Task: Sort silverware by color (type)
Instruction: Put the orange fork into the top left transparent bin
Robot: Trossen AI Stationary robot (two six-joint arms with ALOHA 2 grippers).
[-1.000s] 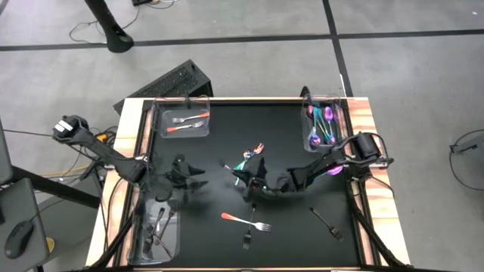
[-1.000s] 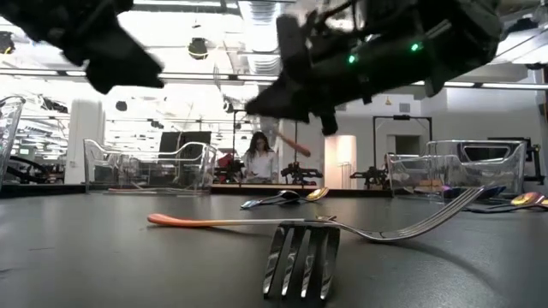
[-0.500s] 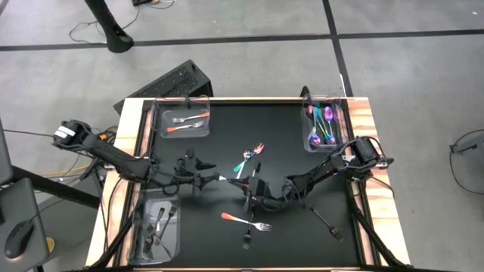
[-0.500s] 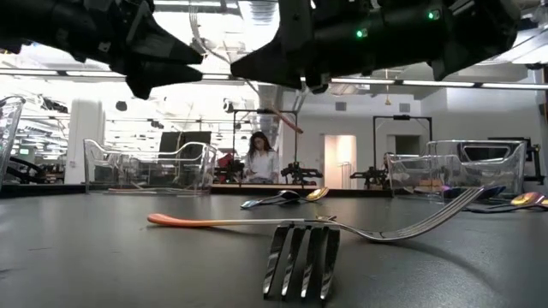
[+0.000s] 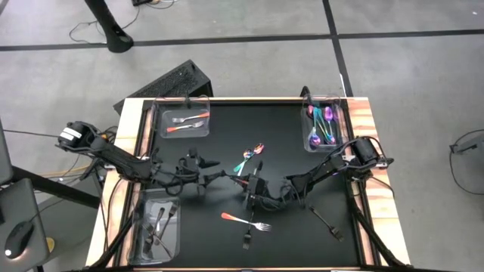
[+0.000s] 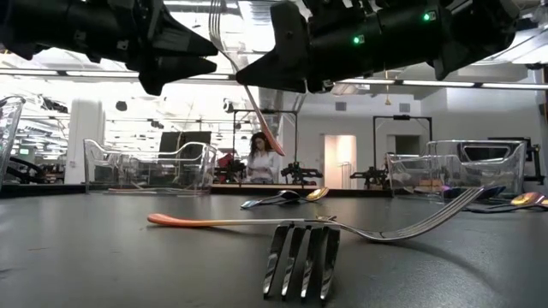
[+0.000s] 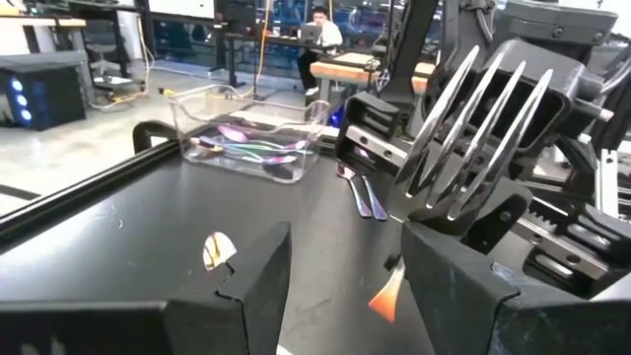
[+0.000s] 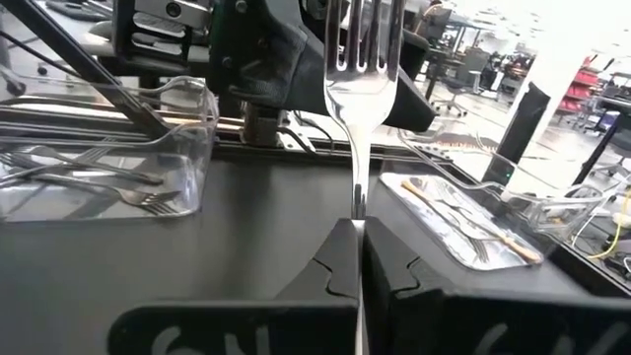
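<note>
My right gripper (image 5: 248, 183) (image 8: 359, 237) is shut on a silver fork with an orange-pink handle (image 6: 257, 103), held above the middle of the black table. My left gripper (image 5: 218, 172) (image 7: 340, 286) stands open just left of it, pointing at it. In the left wrist view the fork's tines (image 7: 473, 128) show ahead and its handle tip (image 7: 389, 296) shows between my fingers; I cannot tell whether they touch. Loose silverware lies flat: iridescent pieces (image 5: 253, 153), an orange-handled fork (image 5: 246, 221), and two black forks (image 5: 248, 240) (image 5: 327, 223). My right gripper pinches the fork's silver stem (image 8: 359, 202) below the tines, between its two fingers. The fingers come in level from the table's right and lie across the fork. The fork is lifted clear, tilted, with tines (image 6: 221, 26) up and the orange handle (image 6: 267, 133) hanging below.
Clear bins stand at three corners: far left (image 5: 185, 121) with orange-handled pieces, far right (image 5: 324, 125) with iridescent ones, near left (image 5: 159, 230) with black ones. In the low view the lying fork (image 6: 300, 257) is close in front. A person sits in the room beyond.
My left gripper has moved toward the table's right, up to the fork, and has tipped level; it stays open. My right gripper has rolled its wrist, so the fork it holds has turned steeper, tines up and handle hanging down.
</note>
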